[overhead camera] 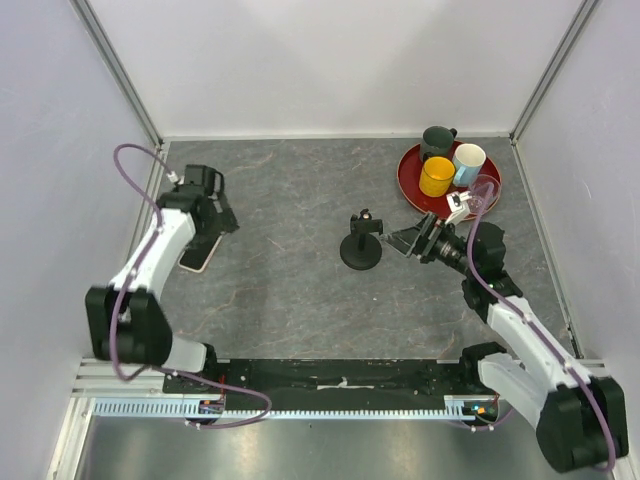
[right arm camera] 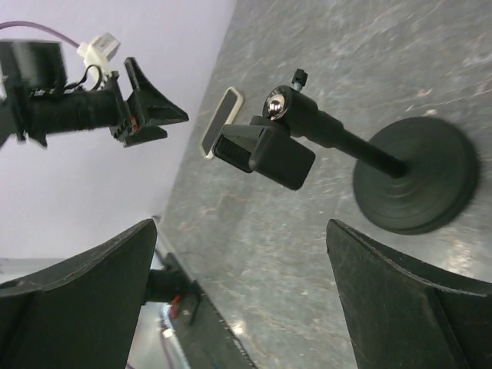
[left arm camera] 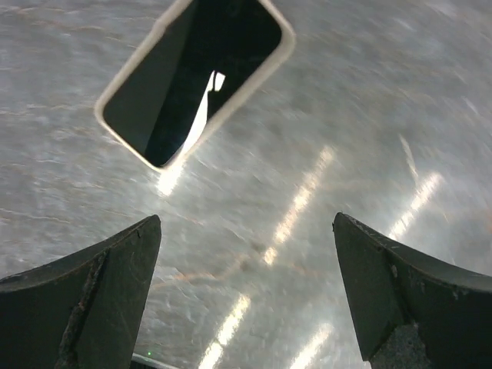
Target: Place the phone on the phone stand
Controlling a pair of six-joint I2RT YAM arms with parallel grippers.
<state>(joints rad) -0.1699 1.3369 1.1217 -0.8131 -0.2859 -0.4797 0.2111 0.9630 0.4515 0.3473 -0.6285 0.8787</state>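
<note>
The phone [overhead camera: 196, 259] lies flat on the grey table at the left, black screen up with a pale case edge. It also shows in the left wrist view [left arm camera: 196, 77] and, small, in the right wrist view [right arm camera: 219, 123]. My left gripper [overhead camera: 220, 222] hovers just above and beside it, open and empty [left arm camera: 246, 218]. The phone stand [overhead camera: 361, 246] stands mid-table, black with a round base [right arm camera: 415, 184] and an empty cradle [right arm camera: 265, 154]. My right gripper [overhead camera: 402, 240] sits just right of the stand, open and empty [right arm camera: 240, 224].
A red tray [overhead camera: 408, 195] at the back right holds a dark green mug [overhead camera: 437, 141], a yellow mug [overhead camera: 436, 176] and a pale blue mug [overhead camera: 468, 163]. White walls enclose the table on three sides.
</note>
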